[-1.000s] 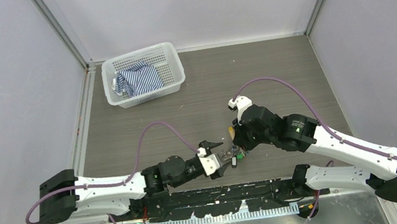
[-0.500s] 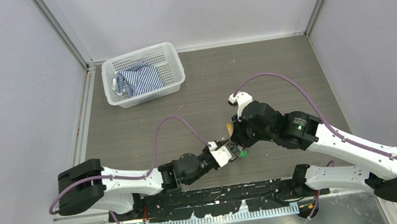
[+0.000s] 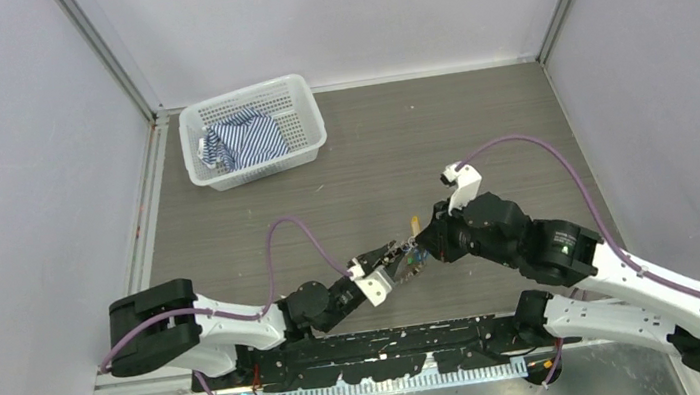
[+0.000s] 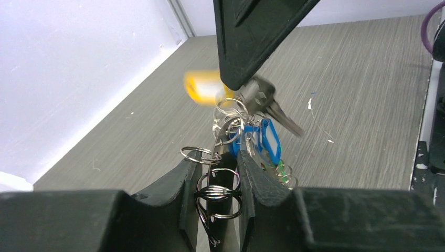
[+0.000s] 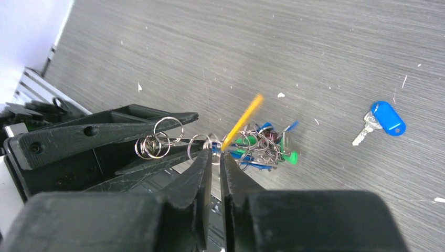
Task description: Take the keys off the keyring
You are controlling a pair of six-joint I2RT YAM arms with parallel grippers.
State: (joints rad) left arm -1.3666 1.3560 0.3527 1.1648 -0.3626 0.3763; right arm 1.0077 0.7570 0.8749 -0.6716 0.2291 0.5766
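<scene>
Top external view puts the keyring (image 3: 407, 263) near the tabletop's (image 3: 342, 168) 6 o'clock, clamped in the left tool (image 4: 219, 157) with most keys (image 5: 262, 149) attached, while the right tool (image 5: 215, 156), jaws barely apart, meets a yellow-tagged key (image 4: 254, 95), grip unclear, and one blue-tagged key (image 5: 380, 119) lies freed at the bunch's 3 o'clock.

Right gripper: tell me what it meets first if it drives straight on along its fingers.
The keyring, sitting right at the tips of the right gripper, with the yellow tag just past it. Beyond lies the table; depth is hard to judge.
</scene>
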